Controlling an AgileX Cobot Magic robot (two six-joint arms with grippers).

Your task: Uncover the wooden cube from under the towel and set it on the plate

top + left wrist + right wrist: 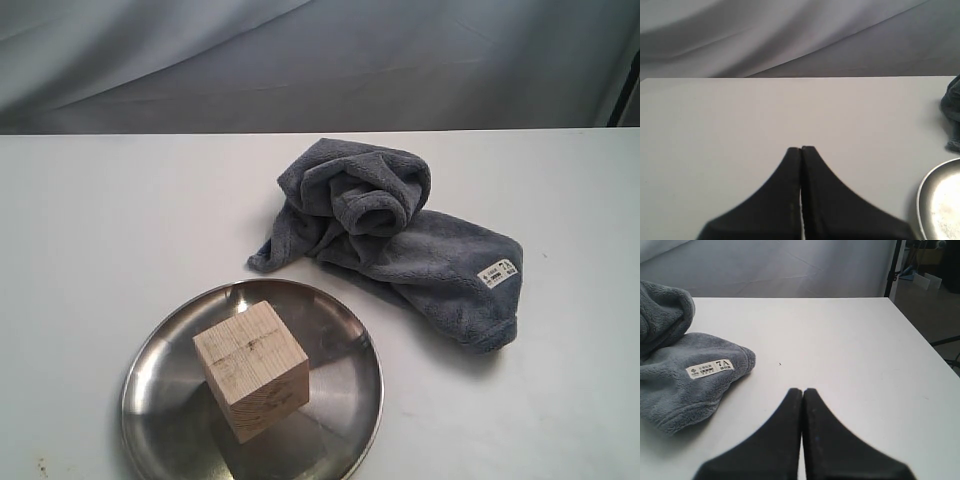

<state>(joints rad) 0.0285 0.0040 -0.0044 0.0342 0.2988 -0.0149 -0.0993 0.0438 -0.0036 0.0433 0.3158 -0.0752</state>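
The pale wooden cube stands on the round steel plate near the table's front, slightly tilted on a corner edge, uncovered. The blue-grey towel lies crumpled behind and to the right of the plate, its white label facing up. Neither arm shows in the exterior view. My left gripper is shut and empty over bare table, with the plate's rim and a towel edge off to one side. My right gripper is shut and empty, with the towel beside it.
The white table ends at a grey fabric backdrop. The table's side edge shows in the right wrist view, with a dark stand leg and floor clutter beyond it.
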